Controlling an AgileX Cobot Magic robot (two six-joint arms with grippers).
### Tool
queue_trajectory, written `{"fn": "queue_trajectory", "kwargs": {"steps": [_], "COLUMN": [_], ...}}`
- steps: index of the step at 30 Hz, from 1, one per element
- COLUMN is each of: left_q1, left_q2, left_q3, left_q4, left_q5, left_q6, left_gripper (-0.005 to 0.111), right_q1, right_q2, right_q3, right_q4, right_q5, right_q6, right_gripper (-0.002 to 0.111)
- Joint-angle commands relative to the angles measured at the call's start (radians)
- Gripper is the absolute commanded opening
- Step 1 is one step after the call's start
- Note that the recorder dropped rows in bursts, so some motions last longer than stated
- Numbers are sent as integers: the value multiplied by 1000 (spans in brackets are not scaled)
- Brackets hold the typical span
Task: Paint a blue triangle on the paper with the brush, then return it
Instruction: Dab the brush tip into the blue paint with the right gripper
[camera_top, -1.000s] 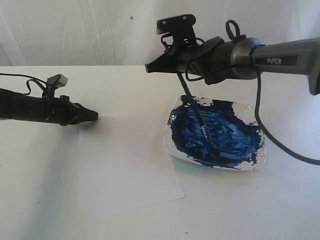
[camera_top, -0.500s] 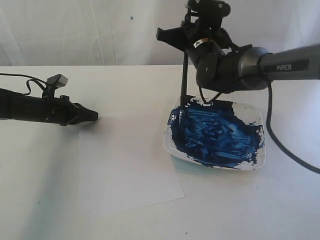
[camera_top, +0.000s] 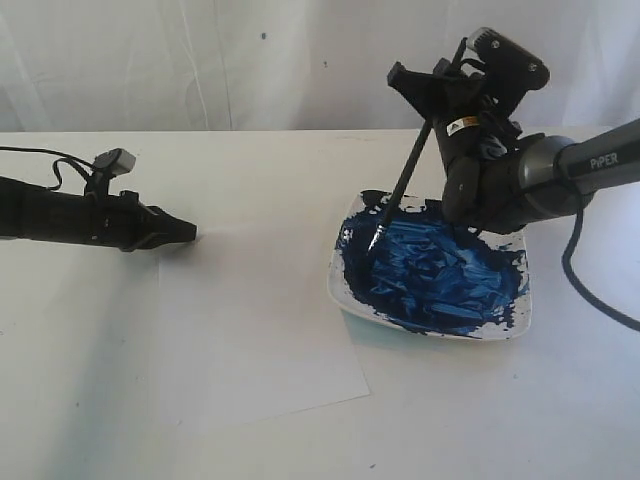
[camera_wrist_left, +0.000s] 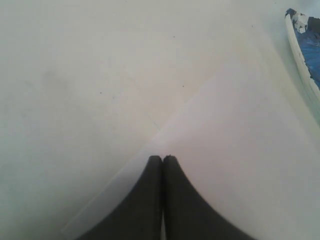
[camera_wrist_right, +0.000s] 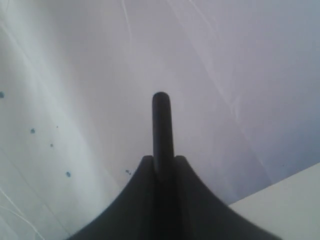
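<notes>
Count on the counter (camera_top: 500, 420): one brush (camera_top: 402, 185), one sheet of paper (camera_top: 260, 330), one dish (camera_top: 505, 215) smeared with blue paint, and two claws.

My right claw (camera_top: 420, 95) is pinched tight on the black handle of the brush. In its wrist view, the handle's rounded end (camera_wrist_right: 161, 130) pokes out past the closed tips (camera_wrist_right: 161, 162). From that grip the brush slants down toward 7 o'clock. Its tip sits in the paint near the dish's 9 o'clock edge.

My left claw (camera_top: 190, 232) lies low at the 9 o'clock side of the exterior view with its jaws pressed together on nothing. Its own camera shows the tips (camera_wrist_left: 162, 159) at the paper's edge (camera_wrist_left: 240, 150), with the dish rim (camera_wrist_left: 300, 50) out at 2 o'clock.

The paper lies flat at 9 o'clock of the dish, plain white (no blue stroke on it yet). One corner of it comes near the dish.

Half a second ago the brush stood almost upright over the dish's 10 o'clock corner. Since then the right claw has swung toward 3 o'clock and the brush now leans. The left arm has not moved.
</notes>
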Motion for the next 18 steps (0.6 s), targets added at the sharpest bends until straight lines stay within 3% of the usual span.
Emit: {"fn": "queue_trajectory", "kwargs": {"steps": [1, 6, 10, 18], "left_q1": [1, 1, 1, 1], "left_q2": [10, 10, 10, 10], "left_q3": [8, 8, 8, 8], "left_q4": [35, 35, 35, 35], "left_q5": [-15, -15, -15, -15], "left_q6": [0, 0, 0, 0], "left_gripper": [0, 0, 0, 0], "right_q1": [-32, -47, -47, -47], "right_q2": [-3, 51, 115, 240], "right_q3": [7, -4, -37, -195], "right_q4": [-12, -51, -79, -79], "right_q5": [-17, -40, -158, -173], "right_q6": [71, 128, 128, 203], "right_gripper": [0, 0, 0, 0]}}
